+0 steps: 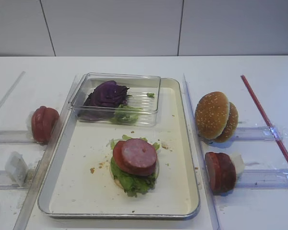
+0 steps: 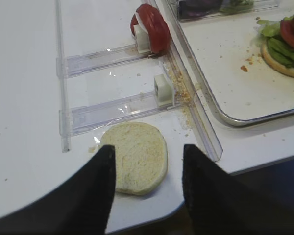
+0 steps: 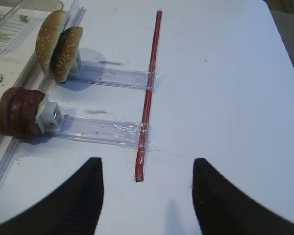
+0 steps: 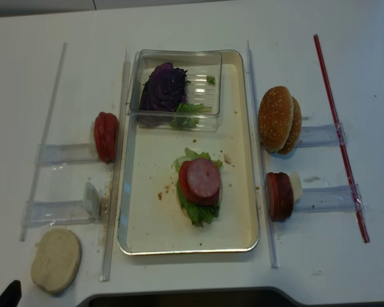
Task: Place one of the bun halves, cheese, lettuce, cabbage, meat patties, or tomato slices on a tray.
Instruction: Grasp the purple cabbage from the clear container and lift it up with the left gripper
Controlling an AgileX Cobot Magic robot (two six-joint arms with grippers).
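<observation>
Near the table's front left corner, a pale bun half (image 2: 136,156) lies flat, cut face up, just outside the tray (image 4: 240,192), and my left gripper (image 2: 146,183) hangs over it with both fingers partly open, one on each side, holding nothing. I judge the bread light, soft and crumbly, so I would close gently across its middle, low on the edge, since a hard squeeze would dent or tear it. The clear acrylic rail (image 2: 196,117) running along the tray's left side stands between bun and tray, so the piece must be lifted over it, and the empty white holder (image 2: 163,89) sits just beyond the bun. On the tray a stack of bun base, lettuce (image 1: 129,179), tomato and a meat slice (image 1: 139,154) waits, with crumbs around it. Behind it a clear box (image 1: 149,81) holds the cabbage (image 1: 105,93). My right gripper (image 3: 147,186) hovers parted and empty over a red rod (image 3: 149,93), near two sesame bun halves (image 3: 59,46).
</observation>
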